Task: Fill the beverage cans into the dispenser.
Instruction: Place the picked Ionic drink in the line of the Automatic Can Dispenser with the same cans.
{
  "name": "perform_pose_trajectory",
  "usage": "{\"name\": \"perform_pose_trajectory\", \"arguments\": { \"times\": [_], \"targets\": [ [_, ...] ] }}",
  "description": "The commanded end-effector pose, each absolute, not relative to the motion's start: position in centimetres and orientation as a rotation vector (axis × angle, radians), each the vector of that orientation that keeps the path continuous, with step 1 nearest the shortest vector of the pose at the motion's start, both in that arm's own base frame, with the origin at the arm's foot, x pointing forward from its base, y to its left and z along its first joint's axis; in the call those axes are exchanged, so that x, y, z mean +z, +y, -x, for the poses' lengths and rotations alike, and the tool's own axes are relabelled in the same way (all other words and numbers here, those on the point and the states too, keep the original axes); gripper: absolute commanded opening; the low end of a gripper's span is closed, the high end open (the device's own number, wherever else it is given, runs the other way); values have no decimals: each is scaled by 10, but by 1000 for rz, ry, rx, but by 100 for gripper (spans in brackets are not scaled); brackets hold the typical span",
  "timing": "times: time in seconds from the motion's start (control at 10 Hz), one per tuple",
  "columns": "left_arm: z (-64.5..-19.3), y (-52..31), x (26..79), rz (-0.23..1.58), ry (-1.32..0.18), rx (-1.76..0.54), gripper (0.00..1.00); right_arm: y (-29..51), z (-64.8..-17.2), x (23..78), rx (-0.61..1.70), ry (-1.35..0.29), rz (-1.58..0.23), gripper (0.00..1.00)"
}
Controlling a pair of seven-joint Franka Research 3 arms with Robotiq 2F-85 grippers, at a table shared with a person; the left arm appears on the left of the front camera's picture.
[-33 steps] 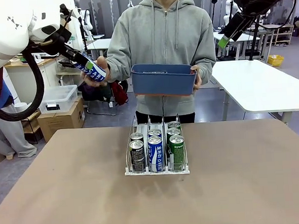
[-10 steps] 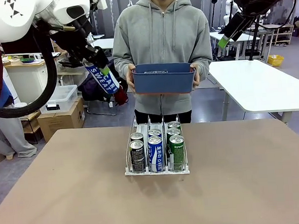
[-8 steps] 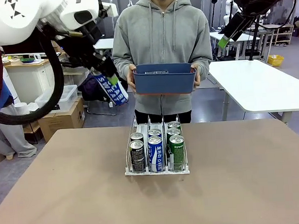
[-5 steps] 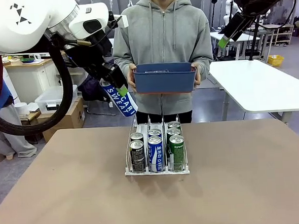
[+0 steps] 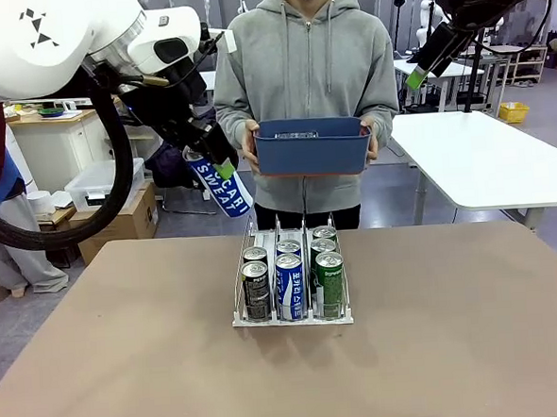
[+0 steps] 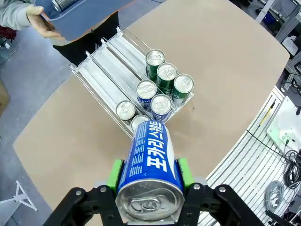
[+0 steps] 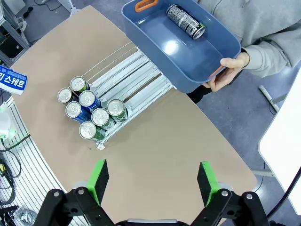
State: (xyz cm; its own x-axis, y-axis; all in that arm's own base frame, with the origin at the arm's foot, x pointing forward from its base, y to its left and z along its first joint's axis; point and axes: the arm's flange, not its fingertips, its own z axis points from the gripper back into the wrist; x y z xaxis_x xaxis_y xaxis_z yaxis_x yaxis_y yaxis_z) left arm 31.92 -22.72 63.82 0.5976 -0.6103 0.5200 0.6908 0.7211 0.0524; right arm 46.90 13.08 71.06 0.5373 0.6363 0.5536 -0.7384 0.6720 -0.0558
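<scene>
Pocari Sweat can (image 6: 150, 160), blue-and-white with silver top, tilted, clamped between left fingers (image 6: 114, 175); right fingers (image 7: 99, 180) wide apart, empty.

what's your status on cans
Left gripper shut on Pocari can, airborne left of dispenser. Right gripper open, raised. One dark can in blue bin. Rear lanes free.

The left arm (image 5: 51, 43) is showing a glossy white shell with small black triangle marks, a thick black cable (image 5: 121, 147) looping beneath it. The left gripper (image 6: 149, 175) and the right gripper (image 7: 153, 182) are both showing black fingers with green pads. The person (image 5: 313, 74) is wearing a grey hooded sweatshirt with drawstrings.
</scene>
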Motion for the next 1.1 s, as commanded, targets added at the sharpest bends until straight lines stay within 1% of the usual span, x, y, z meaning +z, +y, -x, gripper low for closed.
{"name": "perform_pose_trajectory", "arguments": {
  "times": [0.0,0.1,0.2,0.5,0.7,0.8,1.0],
  "targets": [
    [-307,-246,622,109,-493,-625,57,129,-467,710,823,-576,-193,100],
    [-296,-256,611,137,-466,-576,57,129,-467,710,823,-576,-193,100],
    [-288,-265,600,149,-472,-580,57,129,-467,710,823,-576,-193,100],
    [-270,-296,555,194,-518,-674,57,129,-467,710,823,-576,-193,100],
    [-270,-312,526,184,-543,-724,57,129,-467,710,823,-576,-193,100],
    [-275,-317,513,174,-523,-732,57,129,-467,710,823,-576,-193,100],
    [-286,-319,498,114,-539,-746,57,129,-467,710,823,-576,-193,100]
  ]
}}
